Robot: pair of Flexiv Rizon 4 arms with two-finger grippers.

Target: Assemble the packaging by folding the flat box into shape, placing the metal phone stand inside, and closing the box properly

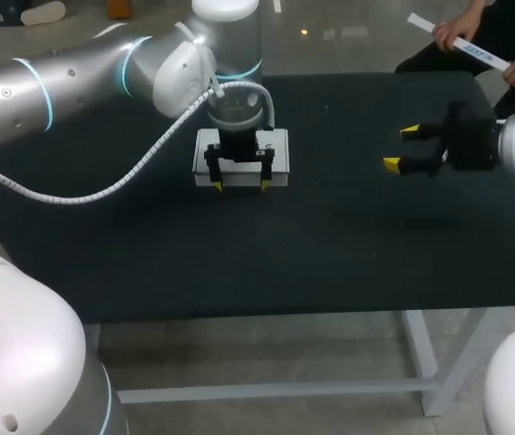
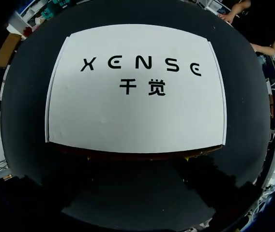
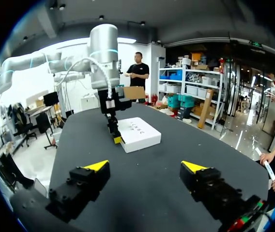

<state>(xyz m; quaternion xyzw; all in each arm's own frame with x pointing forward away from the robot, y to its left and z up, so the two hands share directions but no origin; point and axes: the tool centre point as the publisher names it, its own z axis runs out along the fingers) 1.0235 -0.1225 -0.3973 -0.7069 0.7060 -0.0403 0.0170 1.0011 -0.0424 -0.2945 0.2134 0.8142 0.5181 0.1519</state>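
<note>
white box (image 1: 278, 163) lies flat on the black counter (image 1: 330, 263), a little left of the middle and toward the far side, with its printed lid facing up. its lid sits level and its sides look square, so i judge the folding and closing to be done or nearly so. no metal phone stand shows anywhere on the counter, which fits it being inside the box, though that cannot be seen.

the left hand (image 1: 240, 185) hangs straight down over the box's near edge. its fingers stand apart with nothing gripped between them, the yellow tips right at that edge. in the left wrist view the lid lies squarely below and both fingers show at its near edge. that placing suits pushing the box away across the counter.

the right hand (image 1: 401, 149) hovers well off to the right above bare counter, turned sideways toward the box, with its fingers wide apart and empty. it seems parked there to leave the left arm room, while facing the box in case it needs steadying.
</note>
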